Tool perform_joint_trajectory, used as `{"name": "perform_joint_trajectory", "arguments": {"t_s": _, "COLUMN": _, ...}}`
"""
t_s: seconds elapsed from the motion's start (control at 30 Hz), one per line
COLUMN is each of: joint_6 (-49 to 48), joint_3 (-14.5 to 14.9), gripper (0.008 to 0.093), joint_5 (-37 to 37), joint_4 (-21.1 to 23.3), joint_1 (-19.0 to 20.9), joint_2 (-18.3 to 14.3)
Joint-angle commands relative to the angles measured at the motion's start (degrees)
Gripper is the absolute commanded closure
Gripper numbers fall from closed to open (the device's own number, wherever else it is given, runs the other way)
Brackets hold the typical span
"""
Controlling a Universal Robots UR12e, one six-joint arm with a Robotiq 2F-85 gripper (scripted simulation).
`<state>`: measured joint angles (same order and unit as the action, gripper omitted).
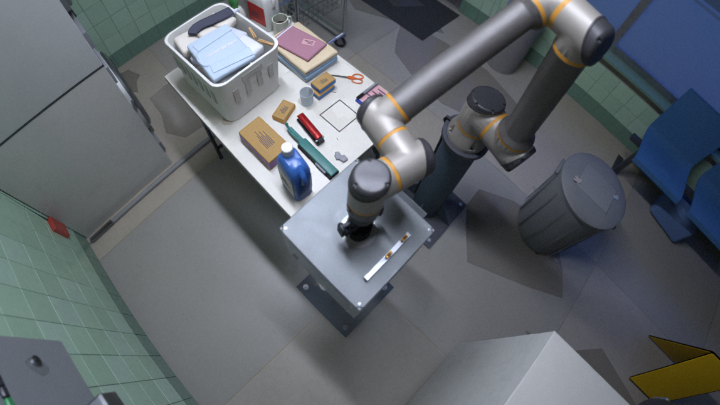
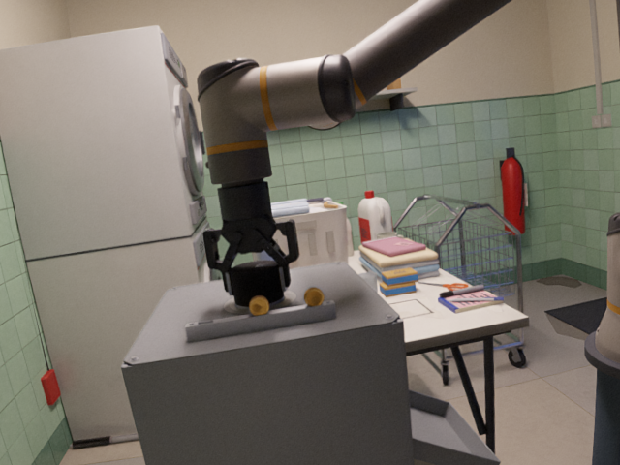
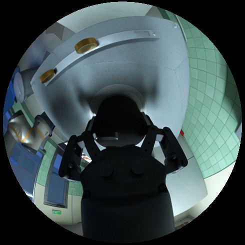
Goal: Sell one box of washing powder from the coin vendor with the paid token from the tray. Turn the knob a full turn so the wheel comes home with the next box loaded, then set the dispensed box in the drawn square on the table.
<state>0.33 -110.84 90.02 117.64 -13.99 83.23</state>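
The black round knob point(image 2: 256, 283) stands on top of the grey coin vendor point(image 2: 265, 370), and my gripper point(image 2: 253, 273) reaches straight down and is clamped around it. Beside the knob a grey token tray point(image 2: 260, 320) holds two gold tokens point(image 2: 259, 305) point(image 2: 314, 296). In the wrist camera the knob point(image 3: 120, 117) fills the space between my fingers, with the tokens point(image 3: 85, 45) point(image 3: 47, 75) beyond. The drawn square point(image 1: 338, 115) lies empty on the white table. No dispensed box shows in the chute point(image 2: 440, 425) below the vendor.
A white table point(image 1: 282, 116) behind the vendor carries a laundry basket point(image 1: 224, 60), a blue bottle point(image 1: 294, 174), cardboard boxes, folded towels and scissors. A grey bin point(image 1: 571, 201) stands by my base. Washing machines point(image 2: 100, 200) rise to the left.
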Motion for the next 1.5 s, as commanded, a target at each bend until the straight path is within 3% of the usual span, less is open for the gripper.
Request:
{"name": "perform_joint_trajectory", "arguments": {"t_s": 0.0, "joint_6": 0.7, "joint_3": 0.0, "gripper": 0.0934, "joint_5": 0.0, "joint_4": 0.1, "joint_1": 0.0, "joint_2": 0.0}}
{"name": "perform_joint_trajectory", "arguments": {"t_s": 0.73, "joint_6": 14.3, "joint_3": 0.0, "gripper": 0.0934, "joint_5": 0.0, "joint_4": 0.1, "joint_1": 0.0, "joint_2": 0.0}}
{"name": "perform_joint_trajectory", "arguments": {"t_s": 1.47, "joint_6": 17.0, "joint_3": 0.0, "gripper": 0.0934, "joint_5": 0.0, "joint_4": 0.1, "joint_1": 0.0, "joint_2": 0.0}}
